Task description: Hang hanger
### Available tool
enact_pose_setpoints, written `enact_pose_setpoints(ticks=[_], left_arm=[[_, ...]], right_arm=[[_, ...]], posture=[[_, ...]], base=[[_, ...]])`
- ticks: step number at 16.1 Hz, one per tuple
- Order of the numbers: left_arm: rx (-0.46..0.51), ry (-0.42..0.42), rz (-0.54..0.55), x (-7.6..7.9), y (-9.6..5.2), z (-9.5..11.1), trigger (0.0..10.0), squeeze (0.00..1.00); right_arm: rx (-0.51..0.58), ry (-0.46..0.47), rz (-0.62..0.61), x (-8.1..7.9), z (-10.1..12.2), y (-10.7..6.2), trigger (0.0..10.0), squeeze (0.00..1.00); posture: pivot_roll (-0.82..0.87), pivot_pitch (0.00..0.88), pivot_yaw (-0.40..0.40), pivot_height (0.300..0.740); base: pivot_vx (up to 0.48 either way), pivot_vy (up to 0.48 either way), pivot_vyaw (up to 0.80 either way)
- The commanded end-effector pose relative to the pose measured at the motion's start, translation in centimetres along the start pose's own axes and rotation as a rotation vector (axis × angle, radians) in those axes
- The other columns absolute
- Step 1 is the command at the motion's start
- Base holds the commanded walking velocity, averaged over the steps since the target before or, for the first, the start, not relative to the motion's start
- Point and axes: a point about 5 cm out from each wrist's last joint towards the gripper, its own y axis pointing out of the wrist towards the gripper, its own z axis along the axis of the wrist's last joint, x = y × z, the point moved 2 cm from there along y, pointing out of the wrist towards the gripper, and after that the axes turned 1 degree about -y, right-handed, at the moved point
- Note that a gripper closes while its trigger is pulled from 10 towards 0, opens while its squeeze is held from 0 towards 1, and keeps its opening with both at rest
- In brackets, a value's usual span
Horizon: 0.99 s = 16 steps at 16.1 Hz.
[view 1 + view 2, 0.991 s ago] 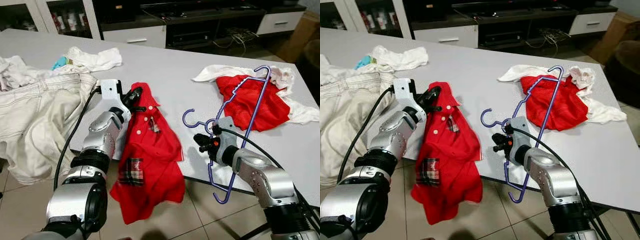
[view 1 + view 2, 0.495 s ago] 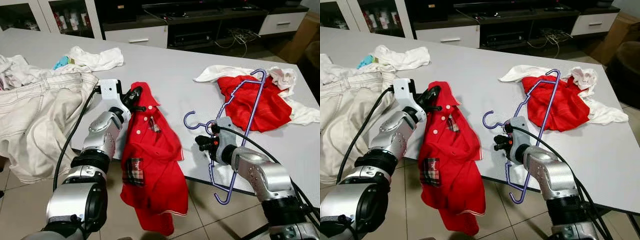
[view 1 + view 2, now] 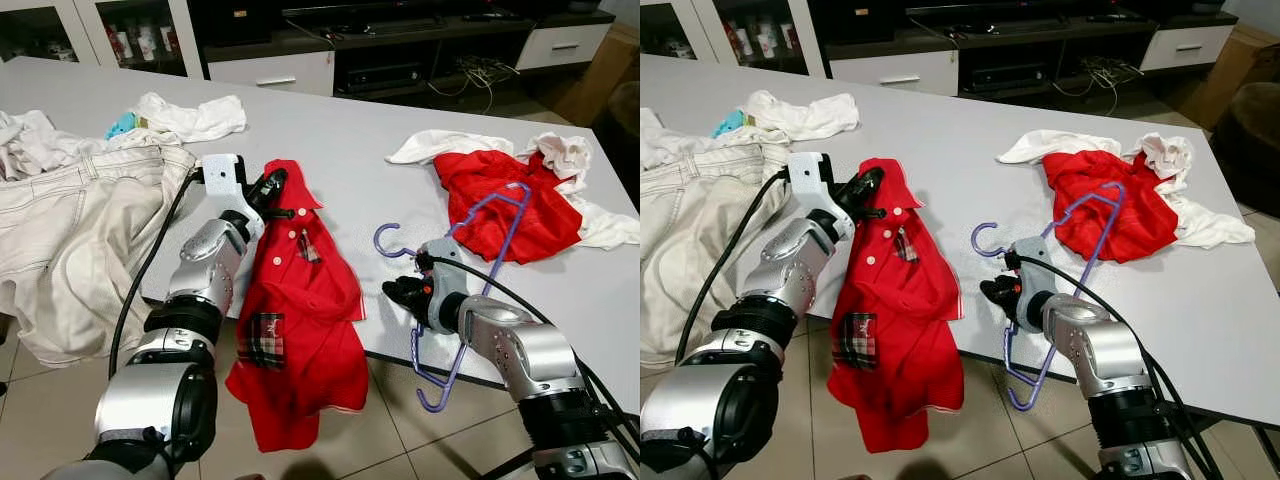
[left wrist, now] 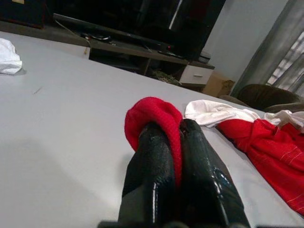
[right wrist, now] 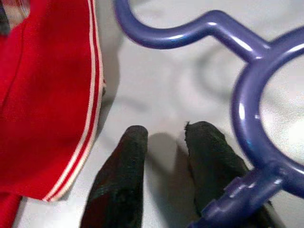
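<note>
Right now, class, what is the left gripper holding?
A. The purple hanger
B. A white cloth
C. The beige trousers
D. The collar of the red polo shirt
D. The left gripper has its fingers shut on a fold of the red polo shirt at its collar, as the left wrist view shows; the rest of the shirt hangs over the table edge.

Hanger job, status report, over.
Left gripper pinching red polo shirt collar. Right gripper carrying purple hanger, fingers parted. Shirt draped off table edge.
</note>
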Motion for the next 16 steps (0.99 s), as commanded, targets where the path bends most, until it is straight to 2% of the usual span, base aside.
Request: enact_pose_setpoints(ticks=[1,6,7,10,13,14,15,16], left_arm=[[0.052,0.031,-0.028,0.7,0.7,1.7,0.0,0.0],[0.053,0.023,-0.03,1.0,0.8,1.6,0.0,0.0],[0.053,0.02,-0.031,1.0,0.8,1.5,0.0,0.0],[0.054,0.016,-0.03,1.1,0.8,1.4,0.0,0.0],[0.052,0.014,-0.031,1.1,0.7,1.2,0.0,0.0],[0.051,0.013,-0.03,1.1,0.7,1.2,0.0,0.0],[0.05,0.012,-0.03,1.1,0.7,1.2,0.0,0.0],[0.05,0.012,-0.03,1.1,0.7,1.2,0.0,0.0]], right_arm=[[0.017,0.038,0.016,0.0,0.4,-0.2,10.0,1.0],[-0.013,0.085,0.024,0.1,2.1,-0.5,10.0,1.0],[-0.015,0.083,0.006,0.4,2.5,-0.6,10.0,0.0],[-0.057,0.033,-0.021,0.9,2.9,-0.7,10.0,0.0],[-0.116,-0.072,-0.033,1.1,2.7,-0.6,10.0,0.0],[-0.136,-0.146,-0.039,1.2,2.6,-0.5,10.0,0.0],[-0.167,-0.286,-0.044,1.3,2.5,-0.4,10.0,0.0],[-0.176,-0.328,-0.042,1.3,2.5,-0.4,10.0,0.0]], posture=[[-0.08,0.0,0.006,0.74],[-0.08,0.0,0.001,0.74],[-0.07,0.0,-0.002,0.74],[-0.07,0.0,-0.005,0.74],[-0.07,0.0,-0.007,0.74],[-0.07,0.0,-0.007,0.74],[-0.07,0.0,-0.006,0.74],[-0.07,0.0,-0.006,0.74]], base=[[0.0,0.0,0.0],[0.0,0.0,0.0],[0.0,0.0,0.0],[0.0,0.0,0.0],[0.0,0.0,0.0],[0.0,0.0,0.0],[0.0,0.0,0.0],[0.0,0.0,0.0]])
